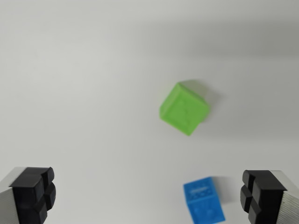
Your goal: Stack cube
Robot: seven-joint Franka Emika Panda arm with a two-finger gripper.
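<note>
Currently the pincer [148,196] hangs empty, its jaws wide apart above the white table [84,93]. A blue cube [203,204] lies at five o'clock, a green cube [184,108] near one o'clock, well apart. Centre over one cube, matching its rotated edges, before descending.

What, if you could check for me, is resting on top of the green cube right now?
Nothing: the green cube has a bare top face and sits alone on the white table. The blue cube lies apart from it. Its underside is hidden.
</note>
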